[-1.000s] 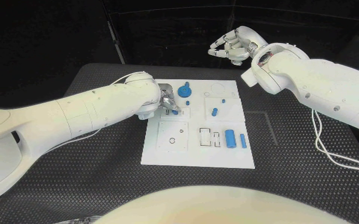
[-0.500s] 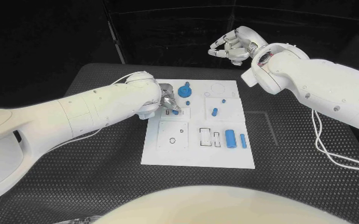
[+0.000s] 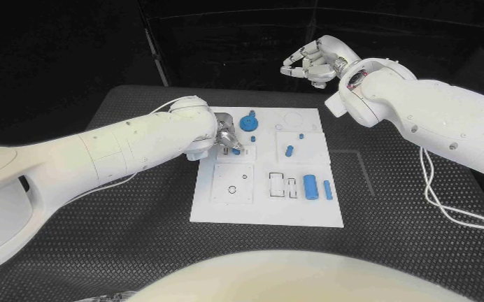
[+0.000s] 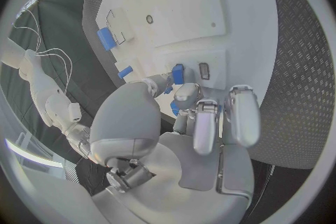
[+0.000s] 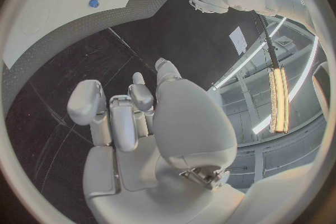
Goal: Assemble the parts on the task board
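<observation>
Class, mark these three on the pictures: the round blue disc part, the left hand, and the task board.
round blue disc part (image 3: 250, 121), head view, on the disc's flat top.
left hand (image 3: 227, 138), head view, on the middle of the hand over the board.
task board (image 3: 267, 212), head view, on its bare near edge.

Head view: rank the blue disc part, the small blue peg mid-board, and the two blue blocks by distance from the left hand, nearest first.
1. Blue disc part, just behind the left hand, board's far left.
2. Small blue peg, mid-board.
3. Two blue blocks, near right of the board.
</observation>
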Robot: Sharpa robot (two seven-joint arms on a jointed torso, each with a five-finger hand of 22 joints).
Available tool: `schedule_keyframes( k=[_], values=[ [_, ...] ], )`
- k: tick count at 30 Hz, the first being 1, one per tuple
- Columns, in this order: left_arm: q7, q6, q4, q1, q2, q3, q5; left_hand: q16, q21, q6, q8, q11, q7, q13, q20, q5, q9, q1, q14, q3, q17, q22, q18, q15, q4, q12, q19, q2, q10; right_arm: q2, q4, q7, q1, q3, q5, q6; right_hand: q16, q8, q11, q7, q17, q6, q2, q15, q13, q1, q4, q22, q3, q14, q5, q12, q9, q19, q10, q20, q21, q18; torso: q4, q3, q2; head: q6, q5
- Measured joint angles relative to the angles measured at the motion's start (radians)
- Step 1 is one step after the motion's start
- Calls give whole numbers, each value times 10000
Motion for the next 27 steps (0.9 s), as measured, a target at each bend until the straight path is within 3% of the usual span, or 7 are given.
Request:
schedule_keyframes(
  k=[9,17,22,27],
  values=[
    [-9,128,-157,16,128,8,-49,0,0,78,102,-48,-77,73,-31,0,26,-206,-33,201,0,0,-1,-38,-266,59,32,-79,122,0,8,0,0,-2,0,1,0,0,0,0,-1,0,0,0,-10,0,0,-1,0,0,43,0,0,0,0,0,0,0,-3,0,4,0,-14],
    [-12,215,-282,24,220,13,-118,0,0,127,190,-48,-119,47,-65,0,29,-338,1,122,0,0,0,-71,-363,116,66,11,124,20,7,0,0,-2,0,1,-48,37,0,0,-1,0,0,0,-26,0,26,-39,-26,0,99,0,1,0,0,0,0,1,-4,3,4,0,-20],
    [-13,258,-364,24,260,12,-144,0,0,184,249,-120,-175,128,-129,1,-21,-641,-16,133,0,-1,0,-126,-697,245,129,-30,196,23,1,3,0,-3,-1,1,-110,37,-37,0,-1,0,0,1,-116,0,59,-193,-59,-1,157,-32,1,-39,-38,-40,-117,0,-3,3,4,0,-26],
    [-13,303,-414,22,277,12,-168,0,0,316,260,-177,-264,238,-132,3,-79,-738,0,-317,0,-1,0,-142,-512,336,132,-33,253,20,-2,4,0,-3,-2,1,-146,37,0,0,-2,0,0,1,-159,0,59,-257,-59,0,199,-79,0,-39,-75,-39,-155,-1,7,3,4,0,-33]
  ],
)
